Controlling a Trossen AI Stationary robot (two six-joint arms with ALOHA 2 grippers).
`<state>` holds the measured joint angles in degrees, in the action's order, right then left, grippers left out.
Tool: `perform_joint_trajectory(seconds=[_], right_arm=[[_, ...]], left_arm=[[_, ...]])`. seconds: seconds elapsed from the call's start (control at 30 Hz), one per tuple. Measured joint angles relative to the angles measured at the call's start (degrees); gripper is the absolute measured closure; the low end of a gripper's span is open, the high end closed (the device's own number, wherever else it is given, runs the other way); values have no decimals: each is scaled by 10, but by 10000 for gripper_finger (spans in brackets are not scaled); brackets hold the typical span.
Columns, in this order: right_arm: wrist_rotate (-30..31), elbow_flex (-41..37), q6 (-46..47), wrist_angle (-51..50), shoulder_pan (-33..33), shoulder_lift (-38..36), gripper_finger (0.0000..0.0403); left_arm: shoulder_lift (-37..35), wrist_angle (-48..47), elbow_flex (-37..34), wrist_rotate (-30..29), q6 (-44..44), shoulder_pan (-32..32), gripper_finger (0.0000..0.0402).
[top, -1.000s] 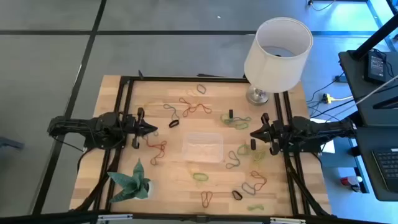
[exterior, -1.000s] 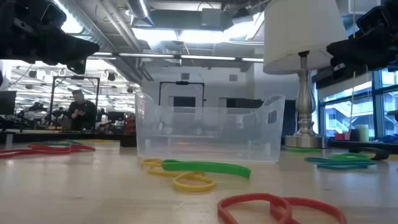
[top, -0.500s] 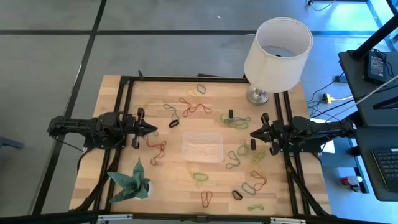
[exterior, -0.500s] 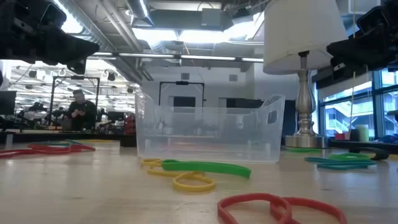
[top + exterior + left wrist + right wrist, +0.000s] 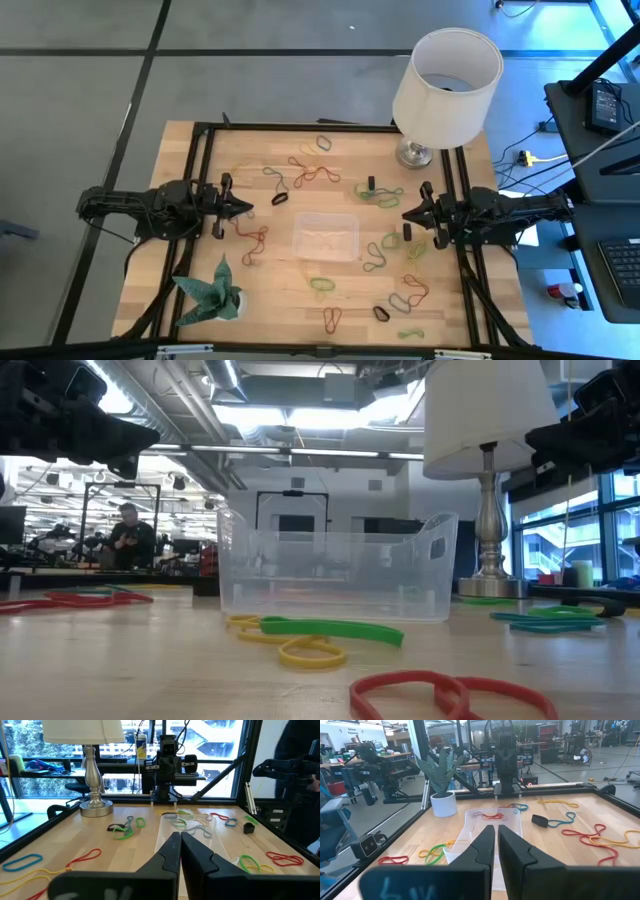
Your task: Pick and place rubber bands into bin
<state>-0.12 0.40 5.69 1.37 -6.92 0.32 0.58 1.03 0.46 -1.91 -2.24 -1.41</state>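
The clear bin (image 5: pixel 325 236) stands at the middle of the wooden table, also seen in the low view (image 5: pixel 335 575). Rubber bands in red, green, yellow, brown and black lie flat on the table all around it, for instance at the far side (image 5: pixel 315 172), near the front edge (image 5: pixel 322 284) and at the right front (image 5: pixel 410 293). My left gripper (image 5: pixel 248 209) hovers level at the table's left, shut and empty, pointing at the bin (image 5: pixel 192 827). My right gripper (image 5: pixel 406 213) hovers level at the table's right, shut and empty, facing the bin (image 5: pixel 490 820).
A lamp with a white shade (image 5: pixel 445 75) stands on its metal base (image 5: pixel 413 153) at the far right corner. A green potted plant (image 5: pixel 212 290) stands at the near left corner. Black frame rails (image 5: pixel 203 180) run along the table's sides. A person (image 5: pixel 128 535) sits in the room behind.
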Motion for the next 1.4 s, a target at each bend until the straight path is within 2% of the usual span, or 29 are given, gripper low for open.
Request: perform_joint_trajectory(seconds=[0.47, 0.67, 0.8, 0.9, 1.03, 1.2, 1.3, 1.4], right_arm=[[0, 0, 3, 1, 0, 0, 375], [6, 0, 91, 13, 0, 1, 375], [26, 1, 65, 93, 0, 21, 390], [52, 36, 30, 102, 0, 59, 397], [103, 131, 12, 23, 1, 150, 400], [203, 288, 93, -208, 1, 316, 401], [273, 366, 213, -356, 1, 412, 401], [303, 424, 423, -518, 1, 492, 399]], left_arm=[[0, 0, 0, 0, 0, 0, 395], [0, 0, 0, 0, 0, 0, 395], [0, 0, 0, 0, 0, 0, 395], [0, 0, 0, 0, 0, 0, 395], [0, 0, 0, 0, 0, 0, 395], [0, 0, 0, 0, 0, 0, 395], [0, 0, 0, 0, 0, 0, 395], [0, 0, 0, 0, 0, 0, 395]])
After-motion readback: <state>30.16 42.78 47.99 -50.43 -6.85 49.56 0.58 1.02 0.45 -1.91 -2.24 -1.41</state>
